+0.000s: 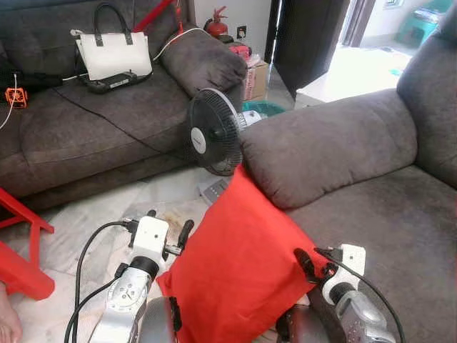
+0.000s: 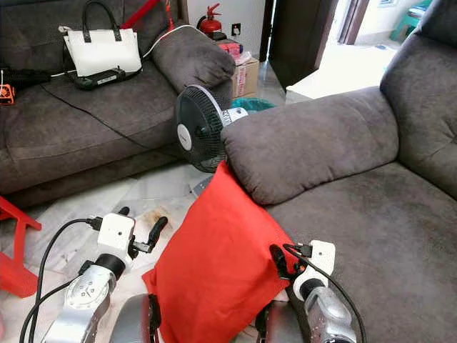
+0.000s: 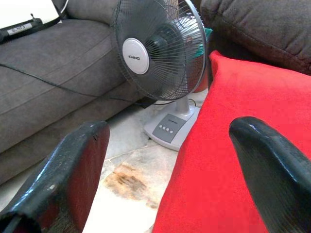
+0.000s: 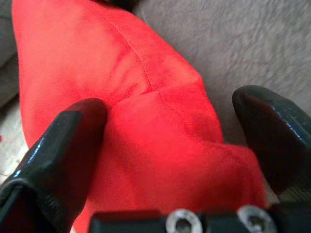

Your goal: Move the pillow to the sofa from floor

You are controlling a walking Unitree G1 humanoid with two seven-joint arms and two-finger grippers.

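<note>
Sofa (image 1: 378, 236): the near grey one on the robot's right; its seat is the place to aim for, past the fat armrest (image 1: 321, 146).
Pillow (image 1: 239, 261): red, leaning tilted against the sofa's front edge, top corner touching the armrest, lower part hanging over the floor.
Right gripper (image 4: 170, 145): fingers spread wide around the pillow's right corner, cloth bunched between them, not yet pinched.
Left gripper (image 3: 167, 160): wide open, holding nothing, one finger just beside the pillow's left edge.
Advice: close both grippers on the cloth first, then lift clear of the seat edge; watch the fan (image 1: 213, 132) standing just behind.
Handbag (image 1: 113, 51): white, on the far sofa; contents hidden.
Cardboard box (image 1: 253, 77): beside the far sofa; contents unclear.
</note>
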